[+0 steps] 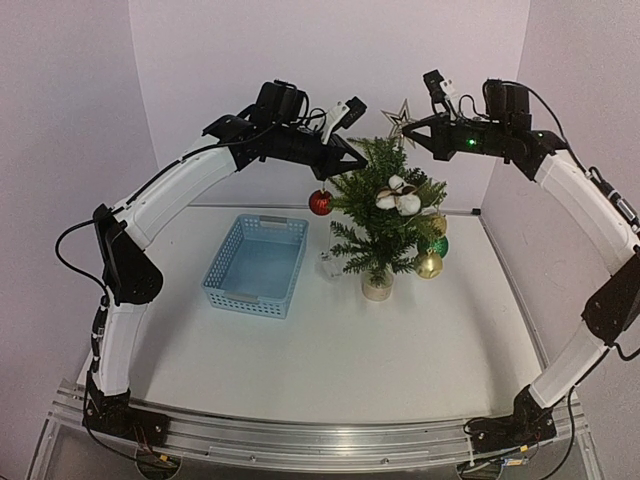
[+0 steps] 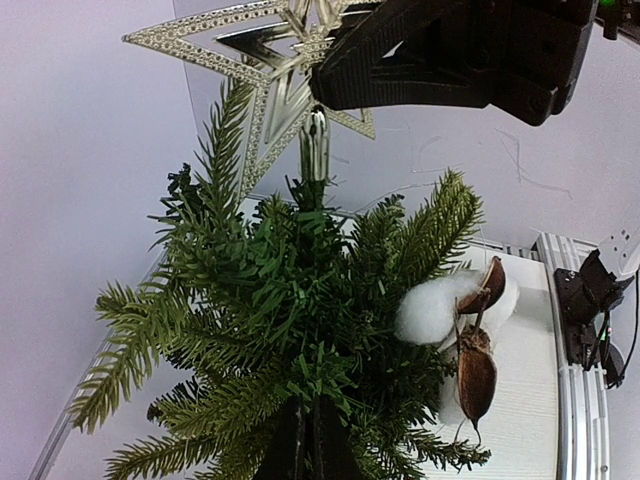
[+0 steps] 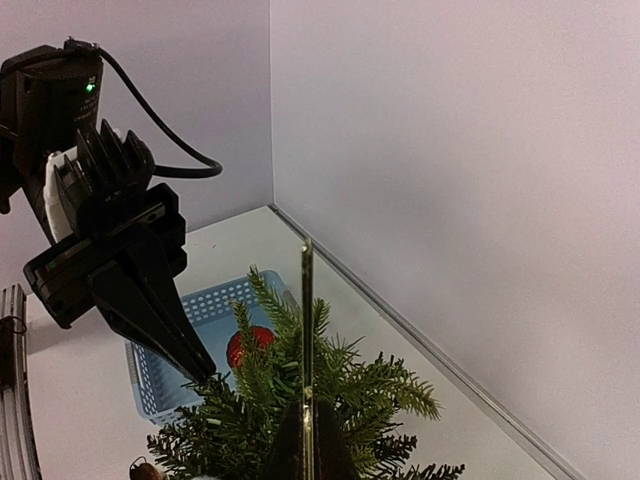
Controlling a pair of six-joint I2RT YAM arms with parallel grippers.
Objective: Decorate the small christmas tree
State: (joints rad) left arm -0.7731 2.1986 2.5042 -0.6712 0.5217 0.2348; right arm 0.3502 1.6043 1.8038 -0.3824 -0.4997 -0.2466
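Note:
The small christmas tree point(image 1: 385, 215) stands mid-table on a round pale base point(image 1: 377, 288). It carries a red ball point(image 1: 320, 203), cotton bolls point(image 1: 400, 197), a green ball point(image 1: 438, 246) and a gold ball point(image 1: 429, 265). My left gripper point(image 1: 352, 160) is at the tree's upper left; in its wrist view its jaws point(image 2: 310, 445) are shut on a tree branch point(image 2: 320, 370). My right gripper point(image 1: 412, 128) is shut on a silver-gold star point(image 1: 400, 118), held just above the treetop. In the left wrist view the star point(image 2: 270, 60) has its stem point(image 2: 314, 145) over the tip. In the right wrist view the star point(image 3: 306, 330) is edge-on.
An empty blue plastic basket point(image 1: 257, 263) sits left of the tree and also shows in the right wrist view point(image 3: 170, 370). A small clear ornament point(image 1: 328, 265) lies between the basket and the tree base. White walls enclose the back and sides.

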